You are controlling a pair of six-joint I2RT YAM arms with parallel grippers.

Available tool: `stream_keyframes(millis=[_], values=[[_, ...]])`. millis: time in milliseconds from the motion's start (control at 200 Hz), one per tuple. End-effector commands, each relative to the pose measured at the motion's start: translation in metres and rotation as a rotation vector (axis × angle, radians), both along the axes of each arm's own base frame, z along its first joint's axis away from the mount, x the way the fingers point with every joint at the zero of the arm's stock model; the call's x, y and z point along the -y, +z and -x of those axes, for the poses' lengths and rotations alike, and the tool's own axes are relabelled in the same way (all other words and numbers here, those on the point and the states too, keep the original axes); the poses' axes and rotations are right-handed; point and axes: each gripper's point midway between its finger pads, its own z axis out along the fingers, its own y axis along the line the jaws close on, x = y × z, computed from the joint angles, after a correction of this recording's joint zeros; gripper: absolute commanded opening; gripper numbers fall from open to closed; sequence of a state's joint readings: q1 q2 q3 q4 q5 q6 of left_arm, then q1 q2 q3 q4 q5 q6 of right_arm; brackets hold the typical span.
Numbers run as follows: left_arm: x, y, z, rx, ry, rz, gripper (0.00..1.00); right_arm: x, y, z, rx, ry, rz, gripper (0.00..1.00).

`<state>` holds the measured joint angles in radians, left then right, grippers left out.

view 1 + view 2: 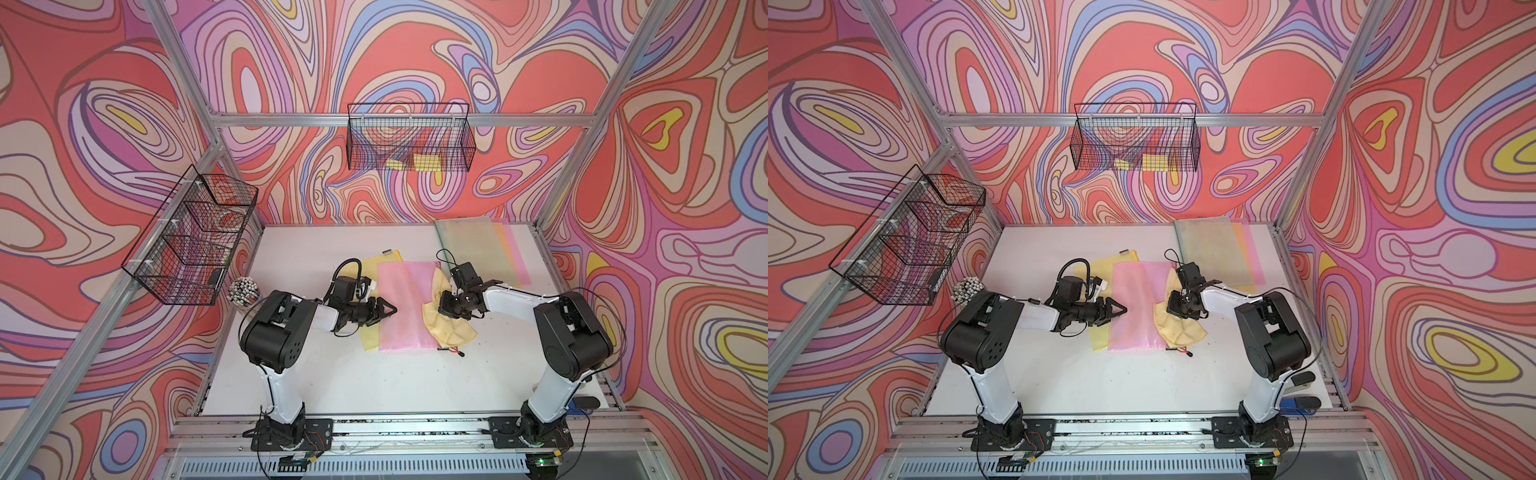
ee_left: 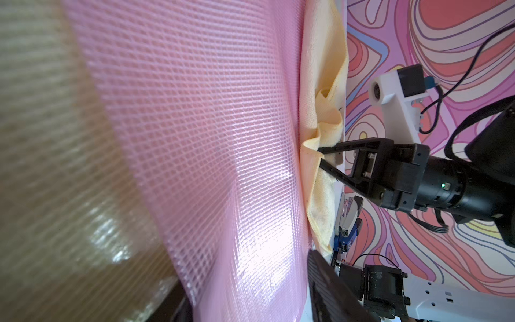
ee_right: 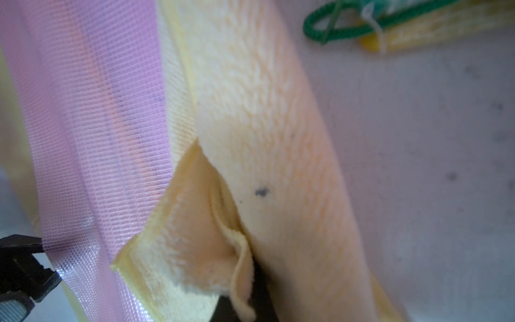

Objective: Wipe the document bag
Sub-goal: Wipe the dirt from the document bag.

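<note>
A pink mesh document bag (image 1: 405,307) (image 1: 1136,309) lies mid-table, partly over a yellow bag (image 1: 369,334). In both top views a crumpled yellow cloth (image 1: 451,330) (image 1: 1183,330) rests on its right edge. My right gripper (image 1: 444,305) (image 1: 1170,305) is shut on a fold of that cloth (image 3: 250,195), its tips meeting in the fabric (image 2: 320,156). My left gripper (image 1: 388,309) (image 1: 1121,309) sits at the bag's left edge. Its fingers (image 2: 331,281) stand apart with the pink mesh (image 2: 209,139) between them.
Several more document bags are stacked at the back right (image 1: 478,245). Wire baskets hang on the back wall (image 1: 409,137) and the left frame (image 1: 191,237). A cup of white-tipped sticks (image 1: 243,291) stands at the left. A stapler (image 1: 1302,403) lies front right.
</note>
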<state>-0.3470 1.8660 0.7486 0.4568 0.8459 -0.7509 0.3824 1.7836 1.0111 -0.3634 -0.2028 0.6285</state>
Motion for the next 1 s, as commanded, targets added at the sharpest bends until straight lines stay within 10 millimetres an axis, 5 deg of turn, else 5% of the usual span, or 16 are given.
stream_keyframes(millis=[0,165,471,601,631,721,851,996], values=[[0.001,0.000,0.004,0.007,0.006,0.006,0.54,-0.001,-0.022,0.015,-0.069,0.025,0.030,0.00],[-0.001,0.004,0.000,0.017,0.017,-0.003,0.48,-0.001,-0.022,0.017,-0.072,0.028,0.031,0.00],[-0.011,0.012,0.002,0.024,0.029,-0.097,0.05,-0.002,-0.019,0.016,-0.069,0.028,0.033,0.00],[-0.015,0.010,0.006,0.014,0.033,-0.131,0.00,-0.004,0.005,0.010,-0.012,0.044,0.095,0.00],[-0.016,0.009,0.008,0.010,0.030,-0.134,0.00,-0.008,0.025,0.004,0.035,0.053,0.103,0.00],[-0.017,0.006,0.012,-0.005,0.030,-0.140,0.00,-0.031,0.059,-0.007,0.105,0.095,0.086,0.00],[-0.020,0.000,0.018,-0.023,0.036,-0.157,0.00,-0.092,0.098,-0.019,0.185,0.191,-0.065,0.00],[-0.024,-0.005,0.025,-0.031,0.046,-0.163,0.00,-0.146,0.092,-0.036,0.181,0.276,-0.176,0.00]])
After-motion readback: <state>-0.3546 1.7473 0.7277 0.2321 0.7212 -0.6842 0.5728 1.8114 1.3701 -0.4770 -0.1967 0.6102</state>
